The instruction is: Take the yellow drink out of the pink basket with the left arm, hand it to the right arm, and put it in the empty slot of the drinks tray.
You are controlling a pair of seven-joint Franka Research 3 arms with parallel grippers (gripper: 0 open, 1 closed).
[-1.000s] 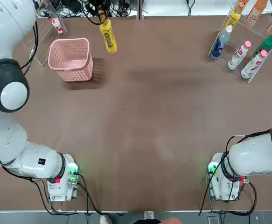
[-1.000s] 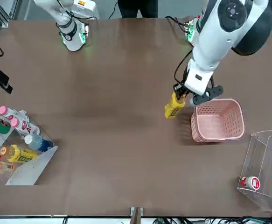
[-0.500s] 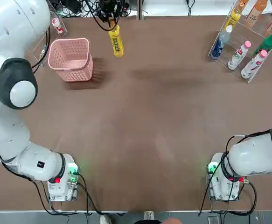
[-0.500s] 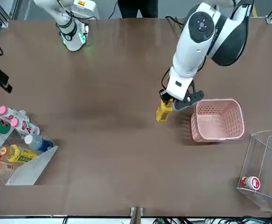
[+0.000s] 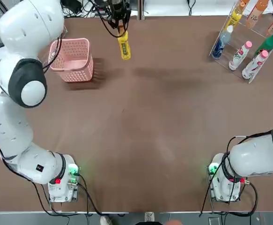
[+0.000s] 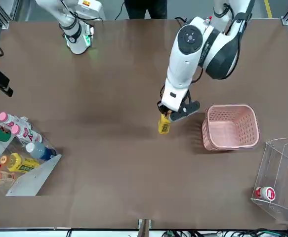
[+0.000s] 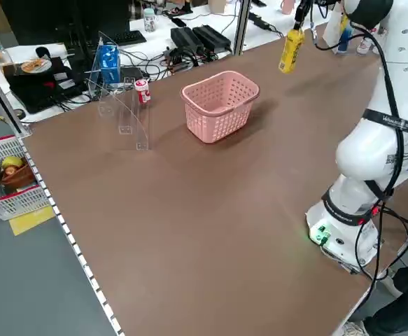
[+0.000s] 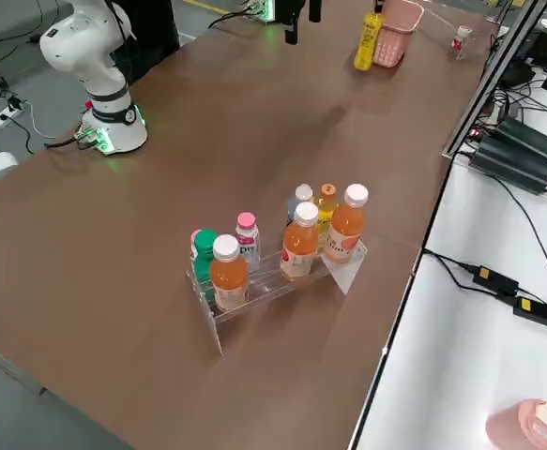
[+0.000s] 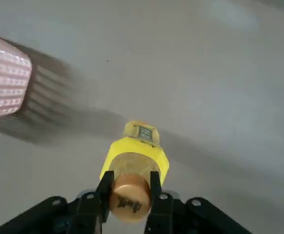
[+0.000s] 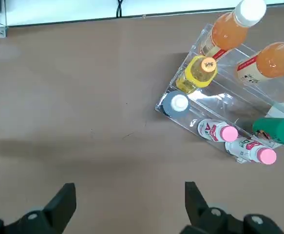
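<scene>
Yellow drink (image 5: 124, 48): held by its capped end in the left gripper (image 9: 131, 176), which is closed on it, base lowest, over the counter (image 5: 131, 140) just beside the pink basket (image 5: 75, 75). Over the last second the left arm (image 6: 181, 74) has carried the bottle sideways, away from the basket and toward the robot's right; basket and drinks tray (image 10: 224, 100) have not shifted. Extraction is therefore complete, and the operation is now judged to be in the transfer stage, with handover and placement outstanding. Right gripper (image 10: 130, 187): open, holding nothing, at the robot's right, near the tray; its position shows no change over the same interval. The two grippers remain well apart, so further travel by one or both arms is required before handover. Recommended next action: continue the bottle toward the middle of the counter, then present its free lower body to the right gripper. Caution: the left grip is confined to the cap end, so the bottle may swing or rotate on contact; the left gripper should release only after the right gripper has closed firmly on the body, clear of the opposing fingers
</scene>
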